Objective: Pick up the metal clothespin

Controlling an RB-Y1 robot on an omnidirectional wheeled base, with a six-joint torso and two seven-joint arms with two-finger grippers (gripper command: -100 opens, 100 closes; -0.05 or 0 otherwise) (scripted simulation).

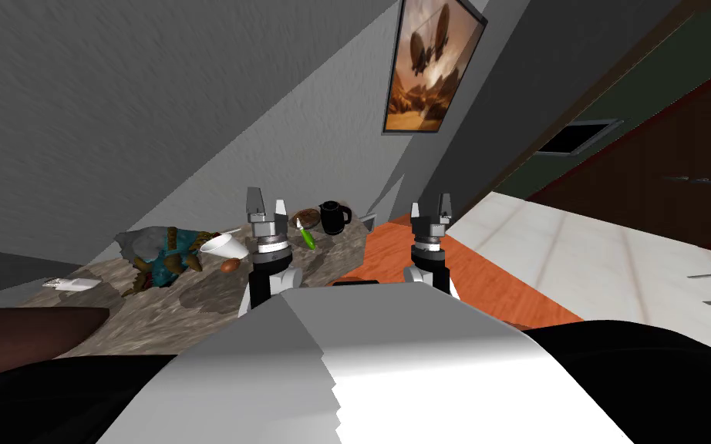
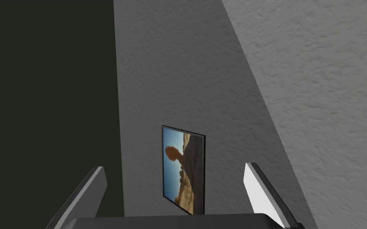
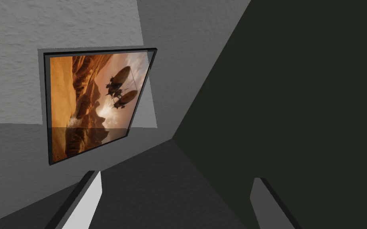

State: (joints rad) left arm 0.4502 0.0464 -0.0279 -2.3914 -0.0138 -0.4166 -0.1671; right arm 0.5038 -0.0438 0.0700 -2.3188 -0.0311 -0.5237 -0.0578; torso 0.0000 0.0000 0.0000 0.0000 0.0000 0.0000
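Clothespin: probably this small white-grey piece, lying flat at the left end of the tabletop, near a teal toy figure.
Left end effector: fingers are standing apart, empty, pointing upward.
Right end effector: likewise standing apart and empty.
Approach: I am judging that the left arm should be tilting down and closing across the thin sides.

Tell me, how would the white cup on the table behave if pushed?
The cup lies on its side, so it would likely roll, curving because it seems to taper. It looks stiff and hollow, so it is probably light.
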